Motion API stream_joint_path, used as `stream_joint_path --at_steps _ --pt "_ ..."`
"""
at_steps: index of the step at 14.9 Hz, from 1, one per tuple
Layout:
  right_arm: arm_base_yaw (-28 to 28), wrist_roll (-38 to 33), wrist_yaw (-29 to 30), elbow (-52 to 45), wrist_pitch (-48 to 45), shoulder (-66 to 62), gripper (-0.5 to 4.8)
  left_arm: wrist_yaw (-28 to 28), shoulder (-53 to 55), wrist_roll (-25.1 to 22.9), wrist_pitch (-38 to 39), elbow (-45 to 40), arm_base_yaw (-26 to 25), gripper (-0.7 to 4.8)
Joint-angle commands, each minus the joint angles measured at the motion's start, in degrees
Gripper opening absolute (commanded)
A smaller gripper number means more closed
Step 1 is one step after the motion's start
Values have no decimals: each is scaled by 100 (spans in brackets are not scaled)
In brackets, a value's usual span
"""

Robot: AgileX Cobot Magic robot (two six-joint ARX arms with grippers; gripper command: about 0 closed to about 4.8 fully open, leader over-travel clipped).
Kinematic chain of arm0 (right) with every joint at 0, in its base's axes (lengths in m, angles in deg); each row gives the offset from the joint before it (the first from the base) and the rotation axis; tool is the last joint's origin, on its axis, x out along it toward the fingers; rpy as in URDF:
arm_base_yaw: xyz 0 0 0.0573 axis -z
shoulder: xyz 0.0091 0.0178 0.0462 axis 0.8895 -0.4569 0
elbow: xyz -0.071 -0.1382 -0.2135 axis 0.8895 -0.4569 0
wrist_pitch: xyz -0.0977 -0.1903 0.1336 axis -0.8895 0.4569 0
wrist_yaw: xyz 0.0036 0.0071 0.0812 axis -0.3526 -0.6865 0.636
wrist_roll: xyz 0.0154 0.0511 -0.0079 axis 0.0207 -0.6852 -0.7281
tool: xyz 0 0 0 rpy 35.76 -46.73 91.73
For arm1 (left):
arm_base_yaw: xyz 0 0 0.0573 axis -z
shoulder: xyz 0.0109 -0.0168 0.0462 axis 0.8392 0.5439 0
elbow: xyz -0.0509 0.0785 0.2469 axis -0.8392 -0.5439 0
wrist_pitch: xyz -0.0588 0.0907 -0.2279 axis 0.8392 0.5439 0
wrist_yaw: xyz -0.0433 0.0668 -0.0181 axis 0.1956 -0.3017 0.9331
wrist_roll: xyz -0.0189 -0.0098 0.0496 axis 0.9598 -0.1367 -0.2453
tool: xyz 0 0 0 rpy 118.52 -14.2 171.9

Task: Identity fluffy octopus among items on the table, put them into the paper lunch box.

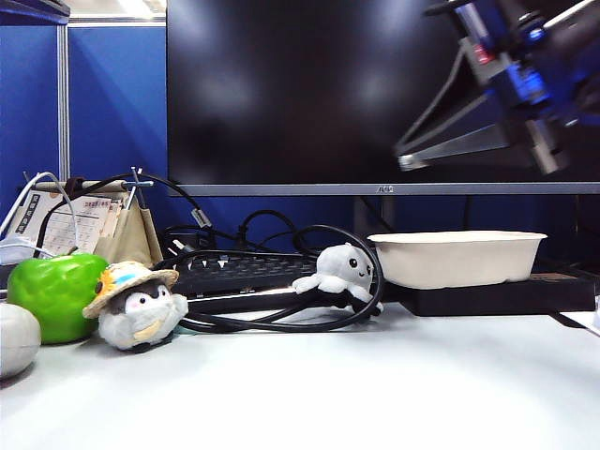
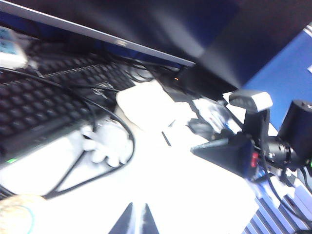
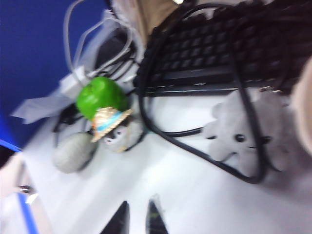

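While the fluffy octopus (image 1: 340, 272) sits on the table (image 1: 375, 394) inside a loop of black cable (image 1: 281, 323), just in front of the black keyboard (image 1: 239, 272) and near the left end of the paper lunch box (image 1: 459, 258), nothing of the task looks done yet — the box, raised on a flat black slab (image 1: 497, 298), shows no plush above its rim, though its floor is hidden from the exterior camera. The right gripper (image 3: 138, 219) hangs high above the table at the upper right of the exterior view; in its own wrist view the two fingertips stand a narrow gap apart with nothing between them, well short of the octopus. The left gripper (image 2: 135, 219) only just shows at the top left corner of the exterior view; its wrist view, blurred, shows its tips drawn nearly together and empty, looking down over the octopus and the box from some height. The penguin plush in a straw hat (image 1: 139, 307), the green apple (image 1: 56, 292) and a grey stone-like object (image 1: 17, 339) lie well apart to the left and should be left alone. What remains, by my judgement, is everything: reach the octopus, free it from the cable — a likely snag — lift it, and set it in the box.
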Motion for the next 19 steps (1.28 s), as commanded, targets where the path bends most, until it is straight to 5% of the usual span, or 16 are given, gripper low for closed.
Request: stream_joint_path --at_steps 1,8,11,14,16,19 --pt "-7 -238 216 22 -612 -151 55 -92 0 -20 -76 46 -9 26" --pt "15 -212 -308 24 -693 -155 55 -247 531 4 -120 46 7 32" --pt "15 -199 -485 24 -861 -153 54 -247 1104 133 -800 46 551 36" --pt "90 -203 -520 28 -1106 -146 54 -881 2024 326 -2022 48 1775 36" --pt "216 -203 -562 28 -1104 -140 54 -1416 2503 332 -2162 52 1974 51" --pt "343 -203 -586 28 -1106 -140 54 -1488 3329 348 -2400 286 1980 123"
